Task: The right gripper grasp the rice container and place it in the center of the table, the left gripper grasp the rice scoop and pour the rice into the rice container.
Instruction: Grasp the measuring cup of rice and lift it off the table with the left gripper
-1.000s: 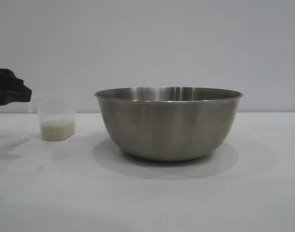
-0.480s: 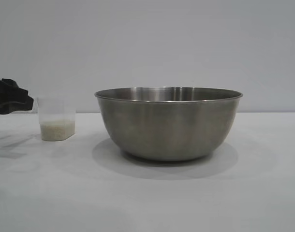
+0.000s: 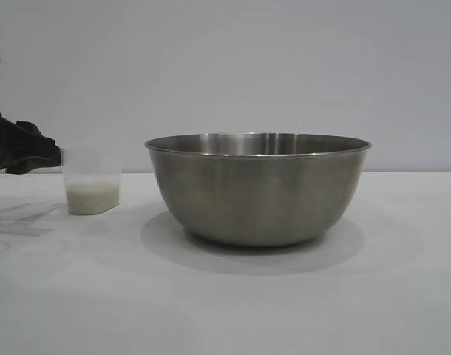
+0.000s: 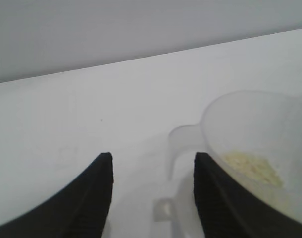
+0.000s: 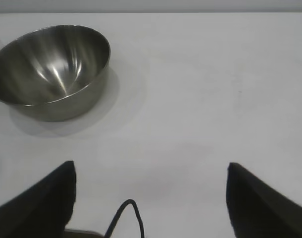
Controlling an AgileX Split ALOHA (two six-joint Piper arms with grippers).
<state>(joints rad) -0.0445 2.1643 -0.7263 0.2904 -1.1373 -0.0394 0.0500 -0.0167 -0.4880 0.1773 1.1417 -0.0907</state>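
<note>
The left gripper is at the left edge of the bench, right beside the rice scoop. Its jaws are spread about halfway. The little loop handle of the scoop sits in the gap between them, but the jaws are not pinching it. One jaw looks very close to the scoop's wall; whether it touches is hard to tell. The scoop stands upright on the bench with a pale layer of rice in the bottom.

The rice container sits in the middle of the bench, near the scoop but not touching it.

The right gripper hangs well apart from the container, jaws spread wide, holding nothing.
</note>
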